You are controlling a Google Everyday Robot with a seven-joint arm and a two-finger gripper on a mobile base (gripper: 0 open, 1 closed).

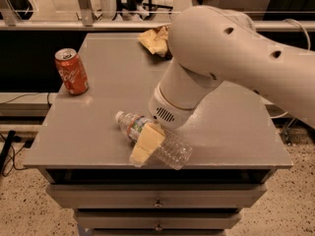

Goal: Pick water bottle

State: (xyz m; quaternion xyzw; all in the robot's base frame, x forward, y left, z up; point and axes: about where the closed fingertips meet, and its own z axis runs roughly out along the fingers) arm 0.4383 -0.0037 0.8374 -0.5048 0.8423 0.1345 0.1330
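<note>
The water bottle (173, 150) lies on its side near the front edge of the grey table (231, 132), white cap pointing back left, clear ribbed body pointing front right. Its coloured label band is partly covered. My gripper (143, 146) hangs from the large white arm and sits low over the bottle's middle, its tan tip crossing the near side of the bottle. The far side of the gripper is hidden behind the wrist and the bottle.
A red soda can (72, 72) stands upright at the table's left edge. A crumpled tan snack bag (153, 40) lies at the back, partly behind the arm. Drawers (157, 196) sit below the tabletop. Railings and chair legs stand behind.
</note>
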